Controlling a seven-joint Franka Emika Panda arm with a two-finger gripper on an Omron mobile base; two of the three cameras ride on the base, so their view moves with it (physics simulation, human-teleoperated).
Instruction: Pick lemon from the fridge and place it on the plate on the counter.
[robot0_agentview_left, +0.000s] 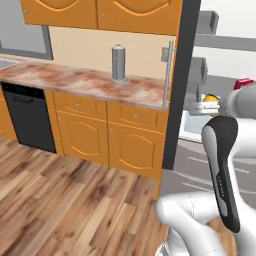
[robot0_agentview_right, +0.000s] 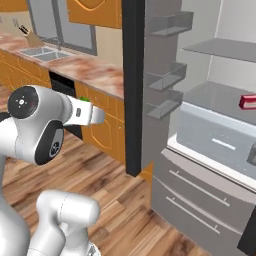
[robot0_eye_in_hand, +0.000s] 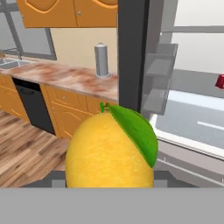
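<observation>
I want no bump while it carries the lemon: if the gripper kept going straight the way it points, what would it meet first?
Probably the dark edge of the open fridge door, straight ahead beyond the lemon held in the gripper. Depth is unclear.

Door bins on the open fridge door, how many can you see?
3, stacked on the inside of the fridge door: top bin, middle bin, bottom bin. More could sit above, beyond the picture's top edge.
</observation>
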